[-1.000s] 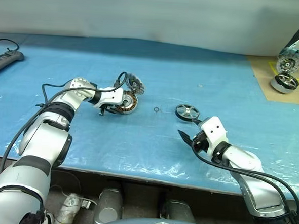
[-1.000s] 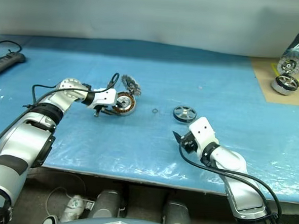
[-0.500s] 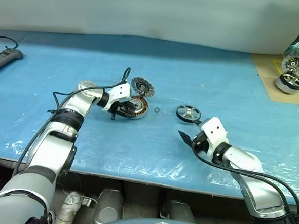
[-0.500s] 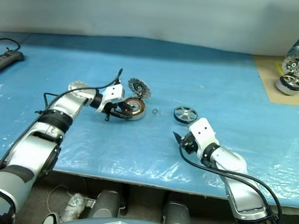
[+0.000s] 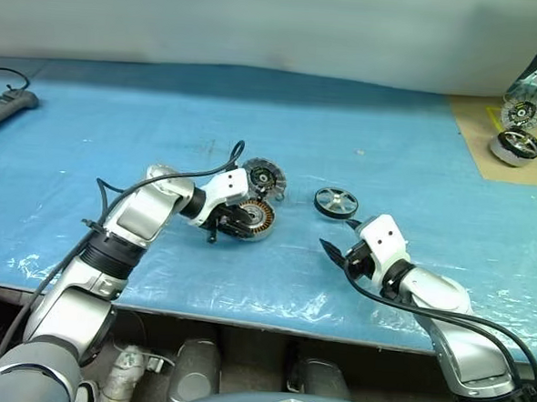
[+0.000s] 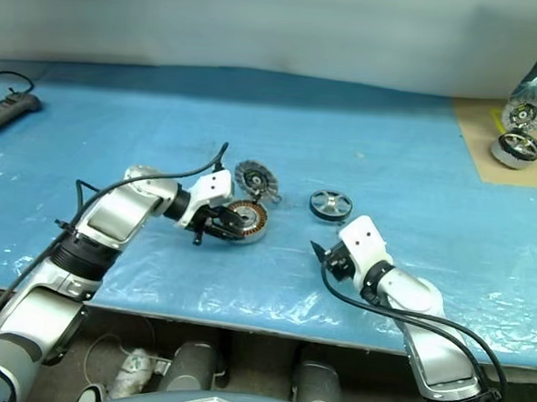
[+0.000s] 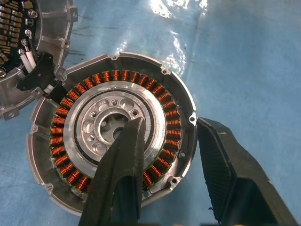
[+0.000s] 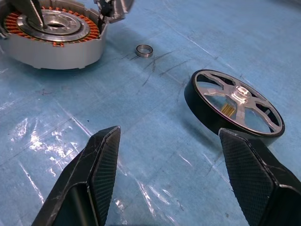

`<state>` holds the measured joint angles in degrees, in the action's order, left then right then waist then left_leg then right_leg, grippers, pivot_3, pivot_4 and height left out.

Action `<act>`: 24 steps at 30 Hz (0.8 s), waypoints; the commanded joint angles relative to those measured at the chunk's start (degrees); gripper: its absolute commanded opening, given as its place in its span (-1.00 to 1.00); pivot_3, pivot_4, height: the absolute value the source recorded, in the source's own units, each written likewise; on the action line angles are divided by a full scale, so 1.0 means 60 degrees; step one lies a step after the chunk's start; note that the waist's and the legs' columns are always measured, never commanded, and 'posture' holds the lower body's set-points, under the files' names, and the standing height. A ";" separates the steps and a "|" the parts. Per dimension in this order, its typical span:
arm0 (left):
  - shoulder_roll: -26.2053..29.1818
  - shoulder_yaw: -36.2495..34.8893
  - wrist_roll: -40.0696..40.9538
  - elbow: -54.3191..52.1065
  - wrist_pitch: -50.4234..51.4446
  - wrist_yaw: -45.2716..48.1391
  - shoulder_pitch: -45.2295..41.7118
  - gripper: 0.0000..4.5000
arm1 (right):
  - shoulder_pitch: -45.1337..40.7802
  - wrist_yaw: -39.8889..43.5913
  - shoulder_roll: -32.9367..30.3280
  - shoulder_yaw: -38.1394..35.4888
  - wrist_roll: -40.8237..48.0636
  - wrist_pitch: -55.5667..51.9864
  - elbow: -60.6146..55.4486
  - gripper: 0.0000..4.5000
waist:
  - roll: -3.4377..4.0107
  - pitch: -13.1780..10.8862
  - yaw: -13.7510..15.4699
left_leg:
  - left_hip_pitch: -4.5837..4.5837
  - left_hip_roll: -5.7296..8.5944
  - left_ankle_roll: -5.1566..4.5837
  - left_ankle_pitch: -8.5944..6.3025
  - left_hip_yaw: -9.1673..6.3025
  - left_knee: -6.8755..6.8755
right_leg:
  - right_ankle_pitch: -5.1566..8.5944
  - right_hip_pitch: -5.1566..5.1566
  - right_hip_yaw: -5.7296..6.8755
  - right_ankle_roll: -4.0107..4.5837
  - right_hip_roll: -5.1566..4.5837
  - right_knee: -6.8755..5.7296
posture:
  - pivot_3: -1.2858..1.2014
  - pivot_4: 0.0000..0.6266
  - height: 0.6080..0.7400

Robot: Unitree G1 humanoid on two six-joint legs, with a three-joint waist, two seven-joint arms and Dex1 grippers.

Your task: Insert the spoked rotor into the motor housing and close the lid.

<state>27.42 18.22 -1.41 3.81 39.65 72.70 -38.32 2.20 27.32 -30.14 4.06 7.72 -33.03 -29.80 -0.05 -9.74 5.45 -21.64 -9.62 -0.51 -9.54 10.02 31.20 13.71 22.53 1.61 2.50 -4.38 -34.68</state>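
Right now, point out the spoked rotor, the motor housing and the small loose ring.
spoked rotor (image 8: pixel 237 101), right wrist view, on its silvery central hub.
motor housing (image 7: pixel 113 132), left wrist view, on its centre plate inside the copper windings.
small loose ring (image 8: pixel 144 50), right wrist view, on its rim.

Ahead of me a blue plastic sheet, wrinkled and glinting with glare, covers the table. At twelve o'clock runs a pale grey wall. At two o'clock lies a tan board; at ten, a black power strip.
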 commanded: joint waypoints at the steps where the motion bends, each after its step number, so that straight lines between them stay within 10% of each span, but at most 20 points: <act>1: 0.0007 0.0325 -0.0098 0.0060 0.0667 -0.0701 0.0236 -0.39 | -0.0082 0.0005 0.0005 0.0034 -0.0043 0.0093 -0.0297 0.58 | 0.0003 0.0002 0.0003 | 0.0012 0.0000 0.0000 0.0000 0.0000 -0.0001 | 0.0005 -0.0013 0.0000 -0.0008 0.0000 0.0000 | 0.03 -0.52 1.00; 5: -0.0013 0.0383 0.0224 -0.0591 0.0962 -0.0990 0.0543 -0.39 | -0.0106 0.0038 -0.0015 0.0044 -0.0010 0.0112 -0.0271 0.58 | 0.0005 0.0003 0.0001 | 0.0032 0.0001 0.0000 0.0000 -0.0001 -0.0002 | 0.0039 -0.0031 -0.0002 -0.0067 0.0000 0.0002 | 0.03 -0.52 1.00; 11: 0.0210 0.0436 0.0407 -0.0890 0.0655 -0.1266 0.0673 0.49 | -0.0190 0.0060 -0.0018 0.0087 -0.0030 0.0155 -0.0169 0.58 | 0.0010 0.0005 0.0004 | 0.0025 0.0004 0.0001 0.0000 -0.0001 -0.0018 | 0.0040 -0.0024 -0.0004 -0.0068 0.0001 0.0016 | 0.03 -0.52 1.00; 24: 0.1655 -0.1112 0.3079 -0.0952 0.0570 0.0587 0.0451 0.49 | -0.0453 0.0447 0.0040 -0.0110 0.0401 0.0127 -0.0060 0.58 | 0.0011 0.0001 -0.0031 | -0.0102 -0.0003 0.0038 0.0024 0.0001 -0.0024 | 0.0004 0.0112 -0.0002 0.0002 0.0022 0.0005 | 0.03 -0.52 1.00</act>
<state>36.35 12.93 14.87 -1.55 44.67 74.17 -35.41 0.27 29.56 -29.90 4.63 9.21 -32.92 -29.06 0.01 -9.73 5.26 -22.26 -9.64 -0.28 -9.40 10.03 31.05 13.73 23.20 1.60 2.51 -4.25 -34.64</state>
